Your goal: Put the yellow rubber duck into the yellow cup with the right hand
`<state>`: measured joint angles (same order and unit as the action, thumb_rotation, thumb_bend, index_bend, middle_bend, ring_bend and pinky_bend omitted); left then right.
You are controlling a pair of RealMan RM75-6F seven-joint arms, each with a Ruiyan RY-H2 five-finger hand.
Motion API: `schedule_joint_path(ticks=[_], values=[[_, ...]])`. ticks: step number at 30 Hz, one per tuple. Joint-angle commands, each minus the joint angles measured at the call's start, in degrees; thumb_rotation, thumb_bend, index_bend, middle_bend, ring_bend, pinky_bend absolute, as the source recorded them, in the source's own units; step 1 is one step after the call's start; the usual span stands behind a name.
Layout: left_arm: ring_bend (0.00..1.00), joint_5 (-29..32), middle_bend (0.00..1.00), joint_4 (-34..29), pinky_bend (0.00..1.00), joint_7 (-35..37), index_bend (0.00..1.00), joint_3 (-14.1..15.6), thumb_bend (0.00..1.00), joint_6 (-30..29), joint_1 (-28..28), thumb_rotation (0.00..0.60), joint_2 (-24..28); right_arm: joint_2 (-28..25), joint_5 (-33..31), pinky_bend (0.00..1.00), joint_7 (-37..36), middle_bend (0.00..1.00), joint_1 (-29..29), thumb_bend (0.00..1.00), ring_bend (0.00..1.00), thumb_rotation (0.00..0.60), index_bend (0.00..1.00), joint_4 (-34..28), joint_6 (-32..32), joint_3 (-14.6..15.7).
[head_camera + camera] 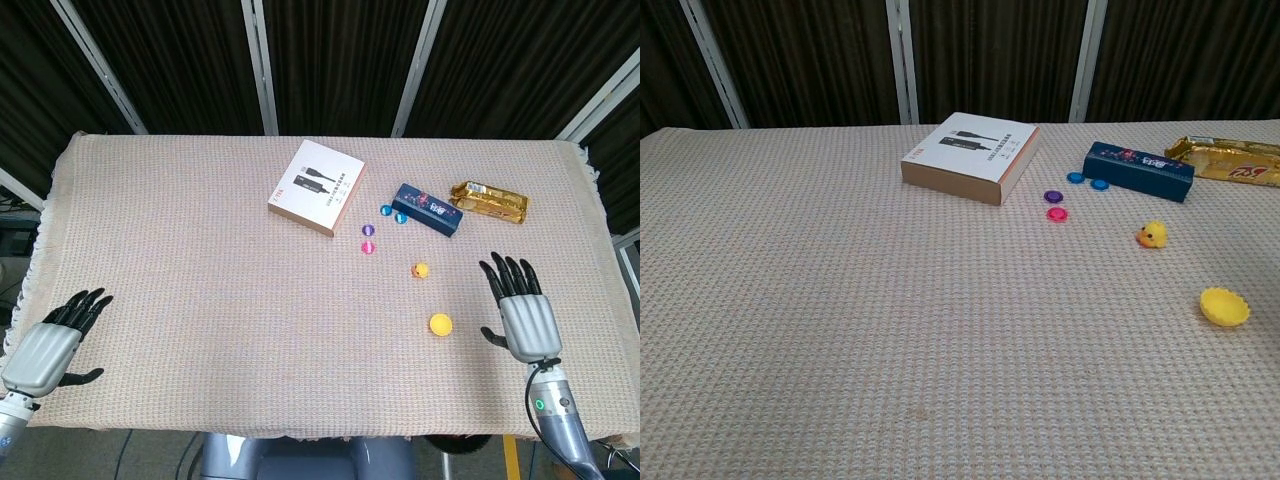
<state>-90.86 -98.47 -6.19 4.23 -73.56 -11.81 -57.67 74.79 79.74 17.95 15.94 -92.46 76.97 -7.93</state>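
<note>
Yellow rubber duck (421, 270) sits nr yellow cup (440, 323); right hand (522, 314) fingers spread, holding nothing.

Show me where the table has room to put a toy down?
The whole left half of the table is bare, from the white box down to the left hand. The near middle is free too. It is crowded on the right: blue box, gold packet, small discs, duck, cup.
</note>
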Motion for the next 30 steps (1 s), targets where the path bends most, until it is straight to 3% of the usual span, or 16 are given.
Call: schedule_joint_path(ticks=[1,7,20,30], values=[[0.0,-0.34,0.0,0.09,0.22,0.01,0.0,0.04,0.0,-0.18,-0.01,0.6,-0.11,2.93,-5.95,0.0,3.39,0.0,3.71,0.01,0.0,0.6,0.07,1.1,-4.76,-3.57],[0.0,-1.17,0.0,0.45,0.22,0.69,0.0,0.28,0.0,-0.22,-0.1,0.6,-0.31,7.93,-11.07,0.0,6.74,0.0,7.54,0.04,0.0,0.6,0.16,5.13,-8.55,-5.71],[0.0,-2.39,0.0,0.37,0.22,1.07,0.0,0.85,0.0,-0.81,0.16,0.6,0.01,13.94,-22.15,0.0,13.79,0.0,13.31,0.06,0.0,0.6,0.18,10.27,-15.21,-7.78],[0.0,-3.25,0.0,0.24,0.22,1.12,0.0,1.19,0.0,-1.28,0.38,0.6,0.24,18.94,-24.75,0.0,13.29,0.0,16.45,0.07,0.0,0.6,0.24,16.46,-17.52,-7.88]])
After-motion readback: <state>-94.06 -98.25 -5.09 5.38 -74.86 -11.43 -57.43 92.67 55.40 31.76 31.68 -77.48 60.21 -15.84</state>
